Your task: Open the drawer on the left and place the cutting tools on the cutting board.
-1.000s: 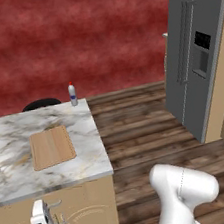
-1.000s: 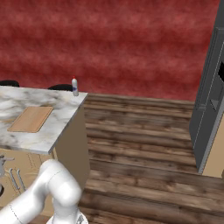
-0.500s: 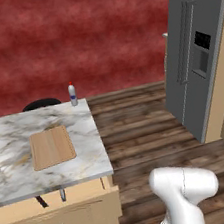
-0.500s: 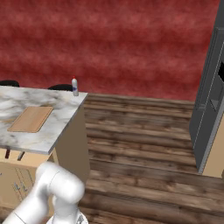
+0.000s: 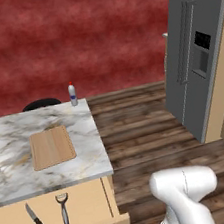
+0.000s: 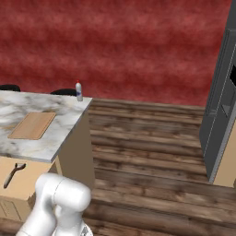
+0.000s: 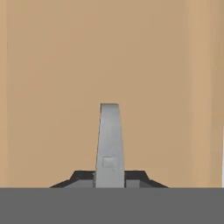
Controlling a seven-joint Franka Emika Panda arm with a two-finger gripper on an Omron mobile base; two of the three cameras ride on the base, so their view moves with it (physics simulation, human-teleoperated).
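The drawer (image 5: 87, 208) under the marble counter stands pulled out, its tan inside showing. In it lie the cutting tools: a slim dark knife (image 5: 38, 222) and a grey Y-headed peeler (image 5: 63, 209), side by side. The peeler (image 6: 13, 174) also shows from the right. The light wooden cutting board (image 5: 51, 147) lies flat on the counter above, bare. In the hand view my gripper (image 7: 109, 177) is shut on the drawer's silver bar handle (image 7: 108, 144), against the tan drawer front.
A small white bottle (image 5: 73, 95) stands at the counter's far corner, with a dark chair back (image 5: 41, 103) behind it. A tall grey fridge (image 5: 195, 62) rises at the right. Wooden floor (image 5: 147, 129) lies between counter and fridge.
The drawer has slid out from shut to well open, uncovering the knife and peeler. The hand has drawn back with the handle, below the base views' edge.
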